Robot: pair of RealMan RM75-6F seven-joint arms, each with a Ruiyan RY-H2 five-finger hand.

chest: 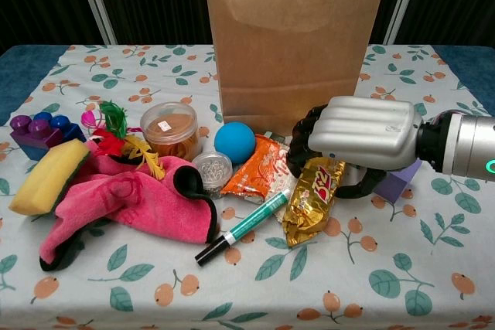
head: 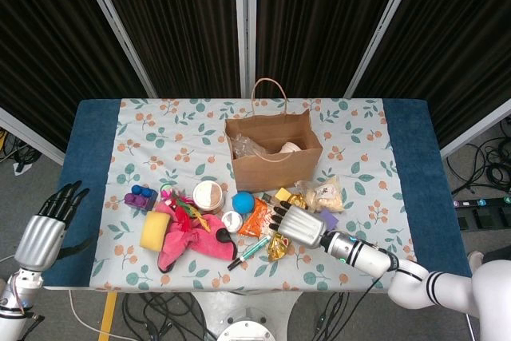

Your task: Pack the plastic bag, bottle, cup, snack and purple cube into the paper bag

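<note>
The brown paper bag (head: pixel 273 156) stands open at mid-table, and a crumpled plastic bag (head: pixel 246 148) and a pale cup (head: pixel 290 148) show inside it. In front of it my right hand (chest: pixel 363 135) lies low, its fingers curled down over the top end of the gold snack pack (chest: pixel 309 200) and its thumb hooked underneath. An orange snack pack (chest: pixel 259 175) lies just left of that. The purple cube (chest: pixel 396 183) sits behind the hand's right side, partly hidden. My left hand (head: pixel 44 231) hangs off the table's left edge, fingers spread, holding nothing.
Left of the snacks lie a blue ball (chest: pixel 234 142), a small round tin (chest: pixel 210 169), a green marker (chest: pixel 247 228), an orange-filled jar (chest: pixel 170 129), a pink cloth (chest: pixel 131 200), a yellow sponge (chest: pixel 46 177) and purple-blue blocks (chest: pixel 35 129). A clear bag of snacks (head: pixel 326 193) lies by the cube.
</note>
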